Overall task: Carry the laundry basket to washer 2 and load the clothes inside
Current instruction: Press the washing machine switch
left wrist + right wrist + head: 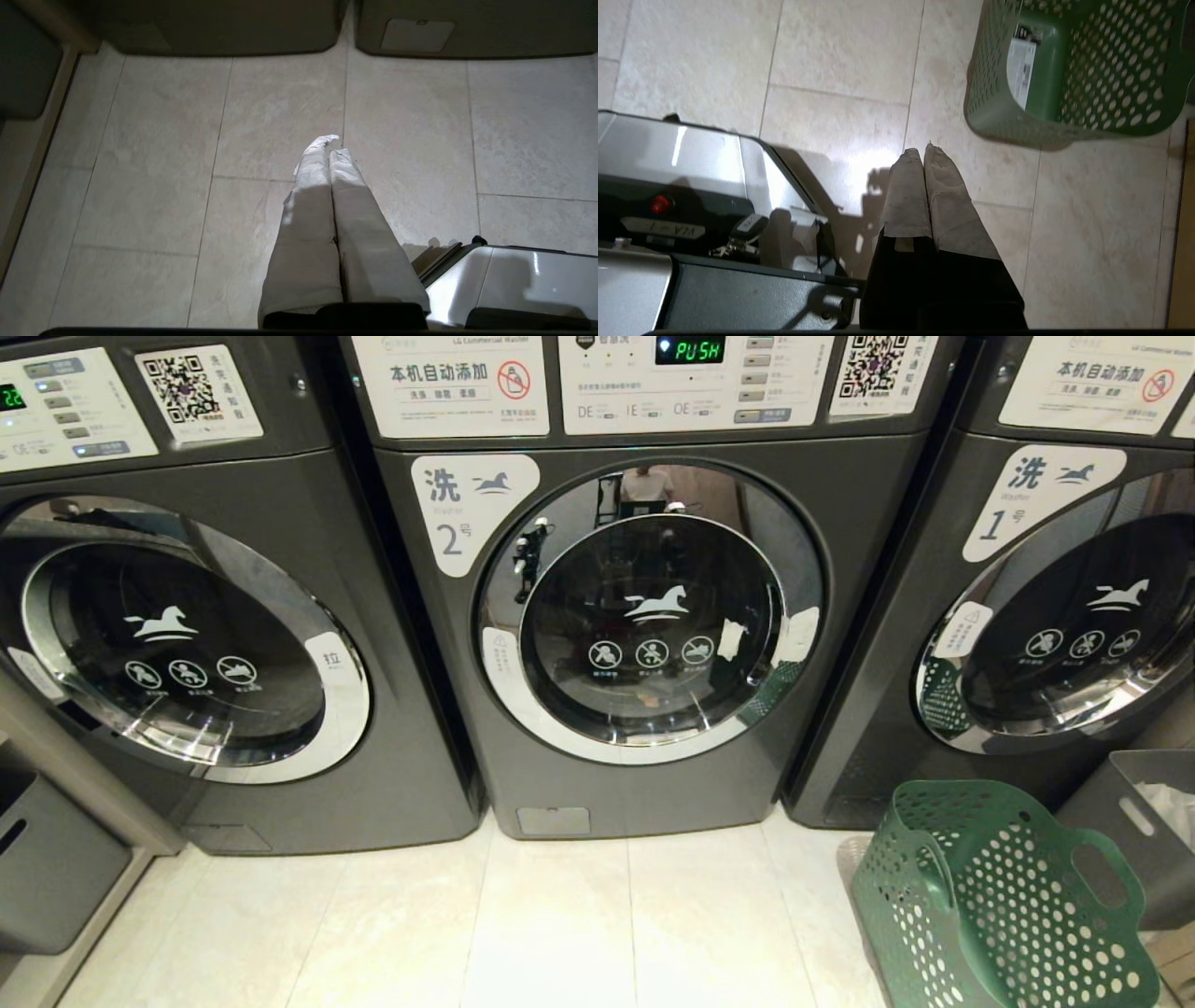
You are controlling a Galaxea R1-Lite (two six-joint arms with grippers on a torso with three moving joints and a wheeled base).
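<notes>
the basket sits on the floor at the lower right of the head view, green and perforated, tipped so its open mouth faces up and toward the right. no clothes show inside it from here. washer 2 fills the centre of that view with its round door shut; the basket stands below washer 1, just off washer 2's lower right corner.

neither arm shows in the head view. in the right wrist view the right claw has its fingers pressed together, holding nothing, and the basket lies ahead of it toward the upper right of that frame. the left claw is likewise closed and empty over bare tile, no basket in its view. so the right arm looks nearer.

the floor is pale glossy tile, and a grey bin stands close behind the basket.
</notes>
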